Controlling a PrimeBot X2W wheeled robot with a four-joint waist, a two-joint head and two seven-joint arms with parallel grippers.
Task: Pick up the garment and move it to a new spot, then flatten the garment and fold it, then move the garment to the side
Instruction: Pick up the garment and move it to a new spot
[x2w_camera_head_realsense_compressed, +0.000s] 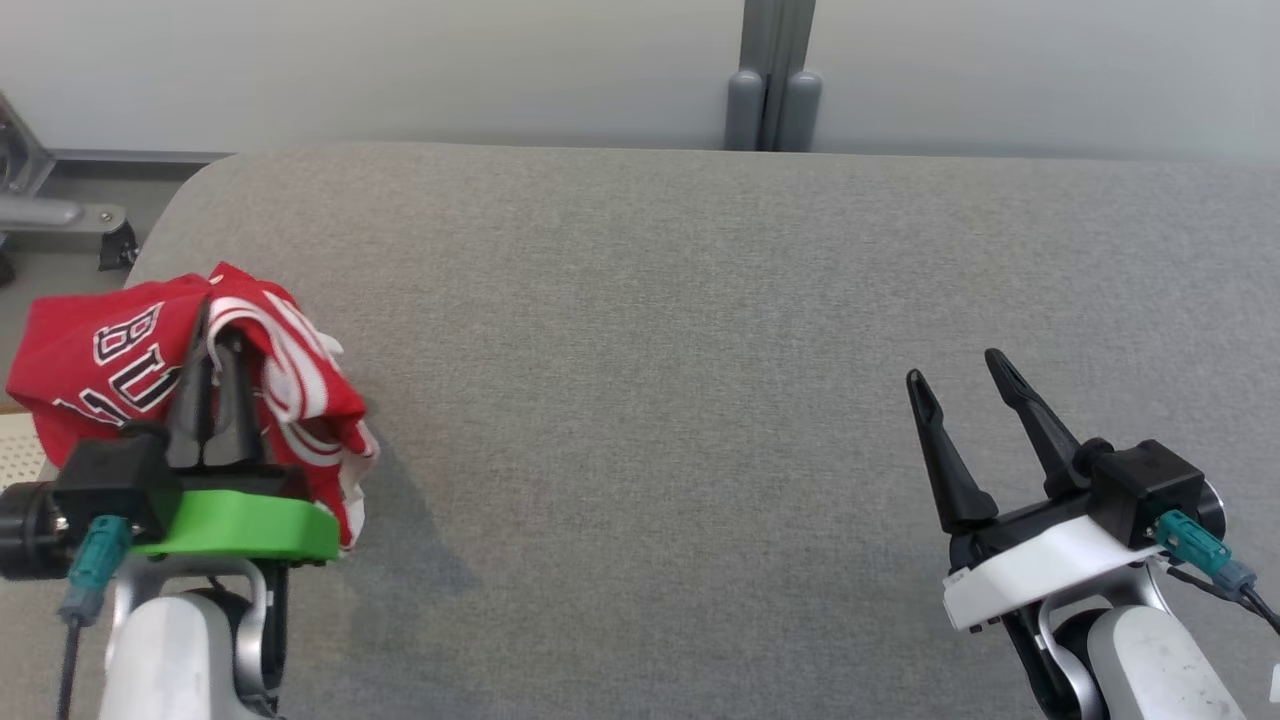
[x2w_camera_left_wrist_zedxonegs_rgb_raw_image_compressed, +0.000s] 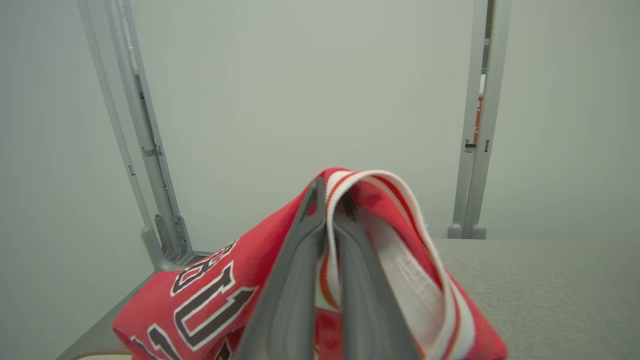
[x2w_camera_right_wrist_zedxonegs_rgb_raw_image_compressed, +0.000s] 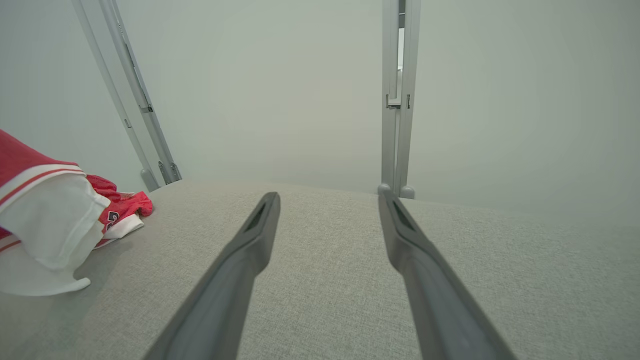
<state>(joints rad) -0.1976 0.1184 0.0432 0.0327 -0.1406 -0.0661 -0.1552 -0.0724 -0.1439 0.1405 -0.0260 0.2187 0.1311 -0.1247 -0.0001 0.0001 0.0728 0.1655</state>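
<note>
A pale grey wall (x2w_camera_head_realsense_compressed: 400, 70) is seen across the back, with a grey upright post (x2w_camera_head_realsense_compressed: 775, 90) set against it. Before it a wide surface (x2w_camera_head_realsense_compressed: 640, 400) covered in grey woven fabric is noted, its far left corner rounded. The garment (x2w_camera_head_realsense_compressed: 90, 350), a red jersey with white-and-red striped trim and dark, white-edged lettering, is found bunched at the left edge of the surface, part of it reaching out past that edge. In the right wrist view the garment (x2w_camera_right_wrist_zedxonegs_rgb_raw_image_compressed: 50, 220) is seen at far left, white inner cloth hanging out of the red, and a lower red fold is seen lying on the surface (x2w_camera_right_wrist_zedxonegs_rgb_raw_image_compressed: 350, 280). The left claw (x2w_camera_head_realsense_compressed: 222, 335) is closed on the garment; in the left wrist view the left claw (x2w_camera_left_wrist_zedxonegs_rgb_raw_image_compressed: 330, 200) is seen with a striped hem of the garment (x2w_camera_left_wrist_zedxonegs_rgb_raw_image_compressed: 210, 295) pinched between its two dark fingers, the cloth draped to either side. The right claw (x2w_camera_head_realsense_compressed: 955, 370) is held over the right part of the surface, well apart from the garment, its fingers spread wide with nothing between them; the same gap is confirmed at the right claw (x2w_camera_right_wrist_zedxonegs_rgb_raw_image_compressed: 329, 197) in its own wrist view.
</note>
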